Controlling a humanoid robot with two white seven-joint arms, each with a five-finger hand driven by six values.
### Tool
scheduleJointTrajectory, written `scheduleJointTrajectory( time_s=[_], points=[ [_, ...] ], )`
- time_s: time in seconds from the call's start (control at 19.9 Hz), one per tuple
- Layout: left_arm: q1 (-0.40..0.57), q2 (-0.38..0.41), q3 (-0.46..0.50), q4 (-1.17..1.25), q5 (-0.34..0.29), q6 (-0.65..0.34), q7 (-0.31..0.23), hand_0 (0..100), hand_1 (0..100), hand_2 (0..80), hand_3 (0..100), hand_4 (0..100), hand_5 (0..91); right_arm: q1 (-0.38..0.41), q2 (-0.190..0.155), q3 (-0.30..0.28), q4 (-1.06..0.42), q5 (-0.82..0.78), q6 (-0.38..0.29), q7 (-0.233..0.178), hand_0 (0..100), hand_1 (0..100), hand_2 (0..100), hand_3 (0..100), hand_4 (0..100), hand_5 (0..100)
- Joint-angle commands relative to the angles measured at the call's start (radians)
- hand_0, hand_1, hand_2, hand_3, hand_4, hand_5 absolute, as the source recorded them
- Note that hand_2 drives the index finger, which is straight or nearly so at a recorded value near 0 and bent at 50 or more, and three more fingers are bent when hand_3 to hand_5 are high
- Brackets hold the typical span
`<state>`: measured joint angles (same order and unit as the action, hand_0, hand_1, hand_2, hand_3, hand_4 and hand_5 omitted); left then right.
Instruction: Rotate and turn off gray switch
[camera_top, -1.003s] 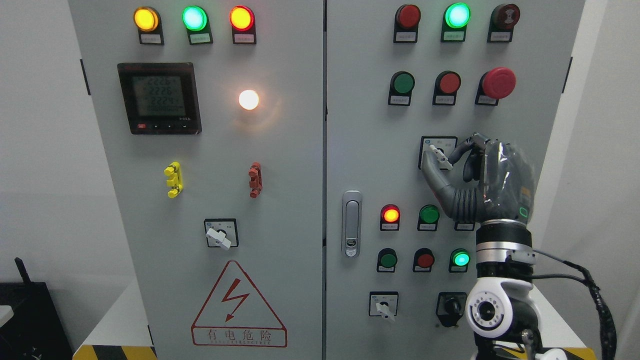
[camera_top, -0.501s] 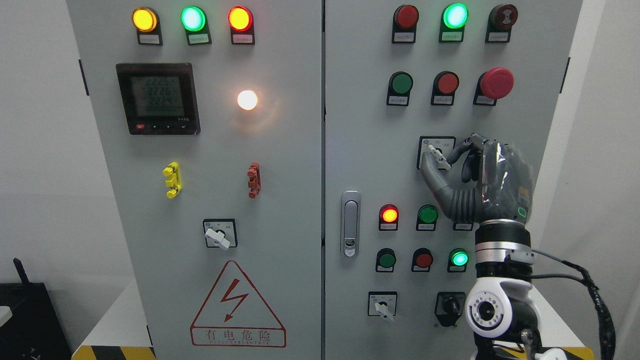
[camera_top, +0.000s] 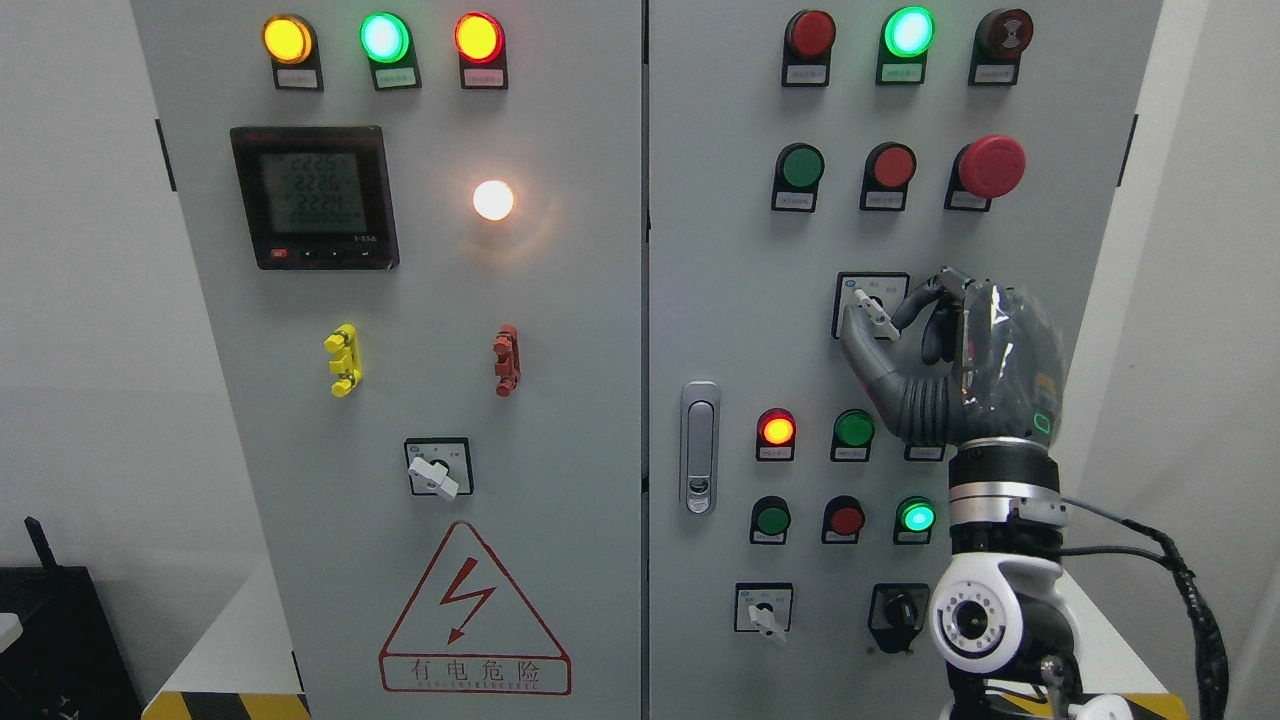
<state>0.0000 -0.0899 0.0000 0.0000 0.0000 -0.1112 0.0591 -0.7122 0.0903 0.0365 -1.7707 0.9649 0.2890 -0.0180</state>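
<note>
On the cabinet's right door, a small gray rotary switch (camera_top: 872, 311) sits on a black-framed plate (camera_top: 848, 286). Its white-gray lever tilts toward the upper left. My right hand (camera_top: 876, 322) reaches up from the lower right and pinches this lever. The thumb (camera_top: 858, 345) lies below and left of it, and the index finger (camera_top: 908, 300) comes in from the right. The index finger hides the lower right corner of the plate. My left arm does not show.
A lit red lamp (camera_top: 777, 430), green buttons (camera_top: 853, 428) and a lit green lamp (camera_top: 916, 516) sit just below the hand. Other rotary switches are at the left door (camera_top: 436, 475) and the bottom right (camera_top: 764, 618), next to a black one (camera_top: 898, 607). A door latch (camera_top: 700, 446) is left of the hand.
The whole view has drifted a few pixels left. The right hand stays pinched on the lever, whose tilt looks the same.
</note>
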Motion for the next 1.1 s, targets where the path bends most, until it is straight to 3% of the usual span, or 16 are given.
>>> scheduleJointTrajectory(
  time_s=[0.0,0.4,0.55,1.05],
  points=[
    [-0.009,-0.001,0.008,-0.025,0.02,-0.001,-0.001,12,39,0.0,0,0,0.0,-0.006,0.0,0.0,0.01,-0.002,-0.001,0.0,28,48,68,100,99,100],
    [-0.009,-0.001,0.008,-0.025,0.02,-0.001,-0.001,12,39,0.0,0,0,0.0,-0.006,0.0,0.002,0.01,-0.002,-0.001,0.001,29,46,69,100,99,100],
    [-0.009,-0.001,0.008,-0.025,0.02,-0.001,-0.001,12,39,0.0,0,0,0.0,-0.006,0.0,0.002,0.01,-0.002,-0.001,0.001,34,45,69,100,100,100],
    [-0.009,0.001,0.008,-0.025,0.02,0.001,-0.001,12,39,0.0,0,0,0.0,-0.006,0.0,0.003,0.01,-0.003,-0.001,0.001,38,45,70,100,100,100]
  ],
)
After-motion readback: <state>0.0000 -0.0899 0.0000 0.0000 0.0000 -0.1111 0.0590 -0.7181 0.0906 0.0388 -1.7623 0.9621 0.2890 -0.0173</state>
